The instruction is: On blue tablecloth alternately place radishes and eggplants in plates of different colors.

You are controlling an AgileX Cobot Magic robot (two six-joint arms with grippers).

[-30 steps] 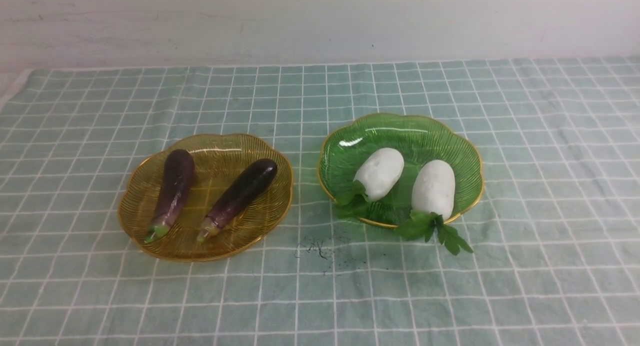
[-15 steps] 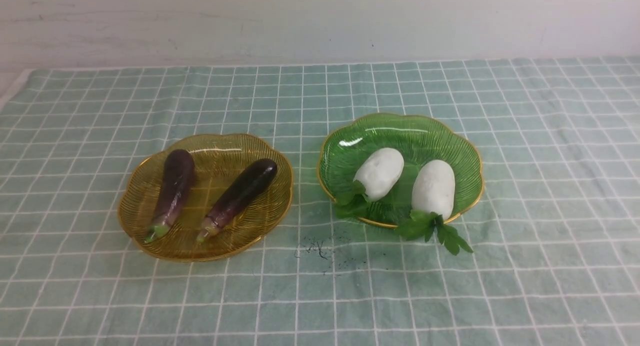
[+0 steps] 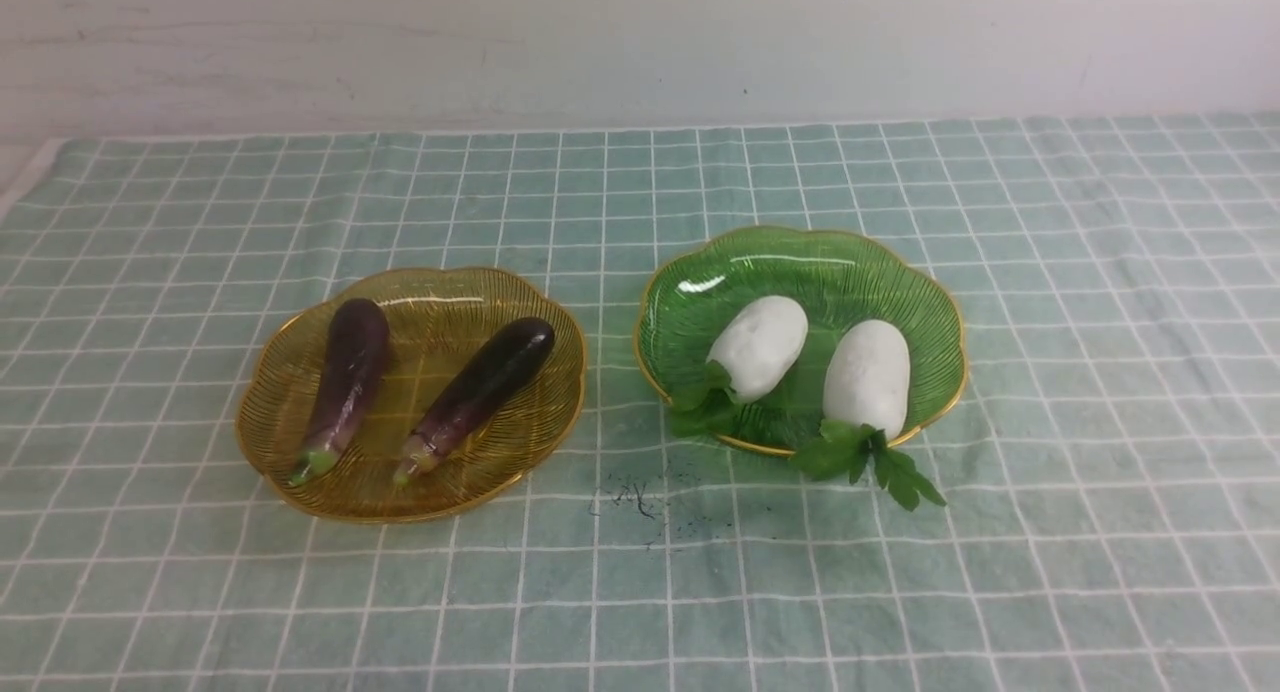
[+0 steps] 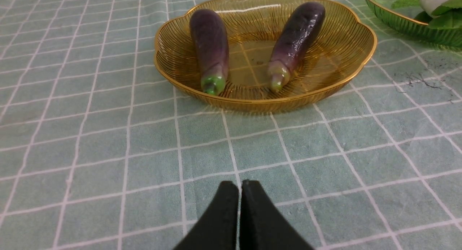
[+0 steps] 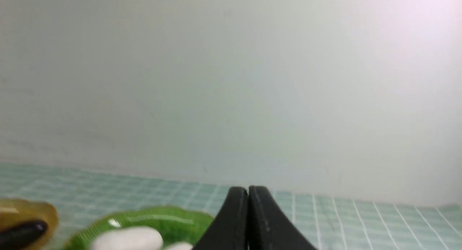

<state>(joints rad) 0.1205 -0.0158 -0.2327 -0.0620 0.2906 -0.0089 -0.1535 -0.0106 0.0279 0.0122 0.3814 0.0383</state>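
- Sorting looks finished: 2 eggplants [image 3: 478,387] on the amber plate [image 3: 420,508], 2 radishes [image 3: 867,377] in the green plate [image 3: 948,302]; next, probably just stay clear.
- Left claw [image 4: 240,185]: closed, empty, well apart from the eggplants.
- Right claw [image 5: 248,190]: closed, empty, apart from the radishes.

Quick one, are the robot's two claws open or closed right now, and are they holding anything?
Left gripper: closed, holding nothing.
Right gripper: closed, holding nothing.
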